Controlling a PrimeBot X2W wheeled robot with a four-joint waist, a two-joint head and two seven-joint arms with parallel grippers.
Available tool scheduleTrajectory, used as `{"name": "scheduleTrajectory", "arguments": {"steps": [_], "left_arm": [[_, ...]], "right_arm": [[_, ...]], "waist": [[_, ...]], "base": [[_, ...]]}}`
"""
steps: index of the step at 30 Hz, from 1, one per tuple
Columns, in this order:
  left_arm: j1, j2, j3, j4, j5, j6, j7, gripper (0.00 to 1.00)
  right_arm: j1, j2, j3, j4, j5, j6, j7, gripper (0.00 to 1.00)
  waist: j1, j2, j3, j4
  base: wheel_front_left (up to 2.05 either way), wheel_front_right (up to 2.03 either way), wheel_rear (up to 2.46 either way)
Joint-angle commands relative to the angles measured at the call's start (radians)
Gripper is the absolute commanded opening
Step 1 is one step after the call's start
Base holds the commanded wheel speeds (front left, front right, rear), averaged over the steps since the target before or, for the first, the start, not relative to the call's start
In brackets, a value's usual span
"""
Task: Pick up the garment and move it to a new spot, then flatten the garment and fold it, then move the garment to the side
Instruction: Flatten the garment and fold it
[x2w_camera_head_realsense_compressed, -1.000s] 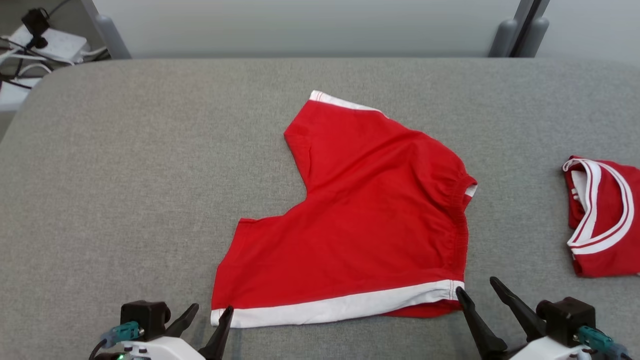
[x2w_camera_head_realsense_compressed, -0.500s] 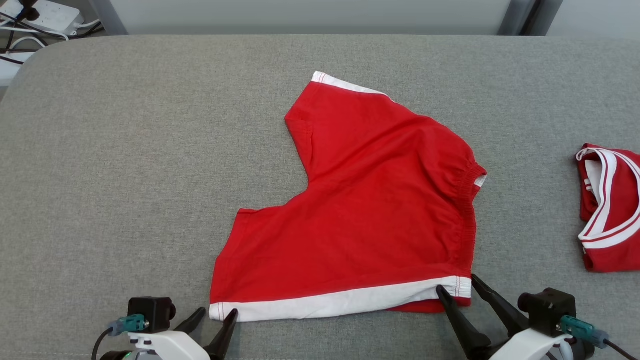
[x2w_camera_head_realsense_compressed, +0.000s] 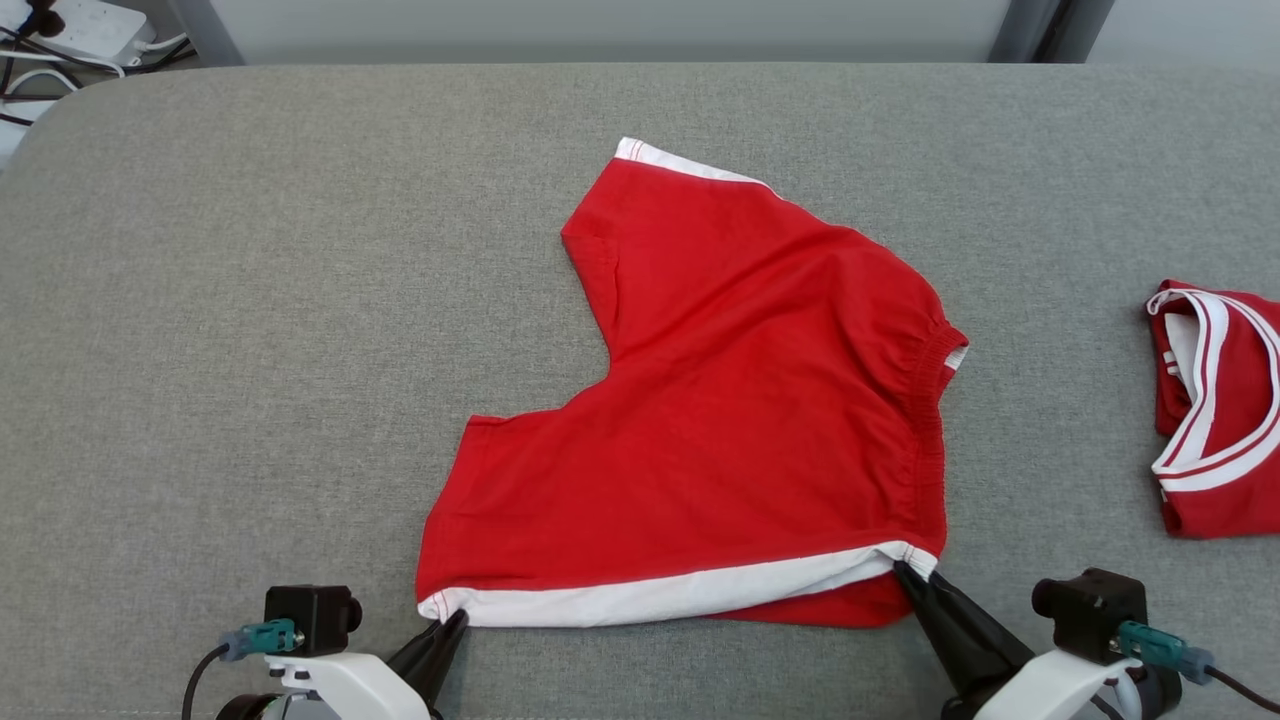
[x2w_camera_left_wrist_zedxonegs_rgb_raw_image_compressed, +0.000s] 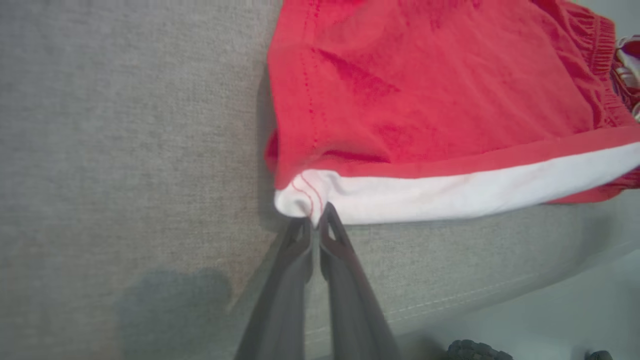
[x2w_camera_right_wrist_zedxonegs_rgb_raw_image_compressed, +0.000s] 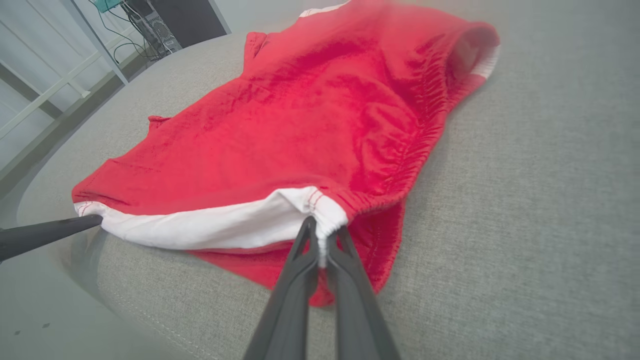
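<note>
So, head view: the garment (x2w_camera_head_realsense_compressed: 720, 420) is spread on the table (x2w_camera_head_realsense_compressed: 250, 350), middle, and its white hem (x2w_camera_head_realsense_compressed: 650, 600) is pinched at both near corners by the left gripper (x2w_camera_head_realsense_compressed: 455, 620) and right gripper (x2w_camera_head_realsense_compressed: 903, 573). Left wrist view: the fingers (x2w_camera_left_wrist_zedxonegs_rgb_raw_image_compressed: 345, 280) are clamped shut on the hem corner. Right wrist view: fingers are closed on the other corner.

Red garments with white trim, two: one garment (x2w_camera_head_realsense_compressed: 740, 400) at frame centre and a second garment (x2w_camera_head_realsense_compressed: 1215, 410) at the right edge. Grippers, two: left gripper (x2w_camera_head_realsense_compressed: 458, 618) at lower left and right gripper (x2w_camera_head_realsense_compressed: 900, 570) at lower right, each with two dark fingers and one teal plug. Grey table (x2w_camera_head_realsense_compressed: 250, 350), one; white power strip (x2w_camera_head_realsense_compressed: 90, 25), one, at upper left.
</note>
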Motion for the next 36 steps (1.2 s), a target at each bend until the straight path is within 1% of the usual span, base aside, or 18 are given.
{"name": "scheduleTrajectory", "arguments": {"steps": [1,5,9,12,15,16,17,20,22,24,26,28,30,32,36], "left_arm": [[-0.036,0.024,0.039,-0.026,-0.004,-0.002,-0.006,0.0],[0.009,0.04,0.044,-0.083,-0.02,0.015,0.007,0.0],[0.095,0.071,0.057,-0.194,-0.043,0.051,0.023,0.0],[0.169,0.104,0.074,-0.3,-0.057,0.092,0.036,0.0],[0.218,0.149,0.112,-0.404,-0.058,0.131,0.034,0.0],[0.225,0.162,0.125,-0.434,-0.059,0.138,0.033,0.0],[0.219,0.187,0.146,-0.487,-0.058,0.14,0.037,0.0],[0.163,0.222,0.17,-0.537,-0.051,0.126,0.057,0.0],[0.096,0.237,0.18,-0.553,-0.051,0.105,0.08,0.0],[0.012,0.25,0.185,-0.548,-0.046,0.09,0.112,0.0],[-0.092,0.269,0.188,-0.531,-0.027,0.076,0.15,0.0],[-0.21,0.262,0.189,-0.51,-0.041,0.051,0.193,0.0],[-0.334,0.26,0.182,-0.467,-0.055,0.028,0.254,0.0],[-0.455,0.244,0.178,-0.401,-0.089,0.003,0.315,0.0],[-0.671,0.212,0.168,-0.224,-0.132,-0.028,0.421,0.0]], "right_arm": [[0.0,-0.022,0.017,-0.033,0.009,0.001,-0.015,0.0],[0.06,-0.044,0.013,-0.073,0.017,0.001,-0.005,0.0],[0.139,-0.079,0.01,-0.139,0.029,0.001,0.02,0.0],[0.201,-0.095,-0.008,-0.193,0.04,0.001,0.048,0.0],[0.242,-0.104,-0.028,-0.239,0.053,0.001,0.075,0.0],[0.249,-0.102,-0.038,-0.25,0.059,0.001,0.08,0.0],[0.249,-0.089,-0.055,-0.27,0.088,0.001,0.086,0.0],[0.211,-0.065,-0.07,-0.29,0.144,0.001,0.09,0.0],[0.168,-0.036,-0.09,-0.287,0.19,0.001,0.085,0.0],[0.109,-0.015,-0.109,-0.269,0.209,0.001,0.08,0.0],[0.042,0.02,-0.122,-0.245,0.236,0.001,0.07,0.0],[-0.032,0.043,-0.124,-0.211,0.25,0.001,0.063,0.0],[-0.109,0.062,-0.113,-0.167,0.258,0.001,0.054,0.0],[-0.191,0.087,-0.101,-0.119,0.271,0.001,0.033,0.0],[-0.34,0.125,-0.065,-0.002,0.298,0.001,-0.013,0.0]], "waist": [[0.0,0.0,-0.001,0.0],[0.0,0.0,-0.004,0.001],[0.0,0.0,-0.007,0.0],[0.0,0.0,-0.008,-0.002],[0.0,0.0,-0.01,-0.006],[0.0,0.0,-0.011,-0.007],[0.0,0.0,-0.013,-0.01],[0.0,0.0,-0.008,-0.022],[0.0,0.0,0.004,-0.033],[0.0,0.0,0.022,-0.048],[0.0,0.0,0.046,-0.067],[0.0,0.0,0.077,-0.088],[0.0,0.0,0.111,-0.114],[0.0,0.0,0.147,-0.146],[0.0,0.0,0.212,-0.214]], "base": [[0.0,0.0,0.0],[0.0,0.0,0.0],[0.0,0.0,0.0],[0.0,0.0,0.0],[0.0,0.0,0.0],[0.0,0.0,0.0],[0.0,0.0,0.0],[0.0,0.0,0.0],[0.0,0.0,0.0],[0.0,0.0,0.0],[0.0,0.0,0.0],[0.0,0.0,0.0],[0.0,0.0,0.0],[0.0,0.0,0.0],[0.0,0.0,0.0]]}}
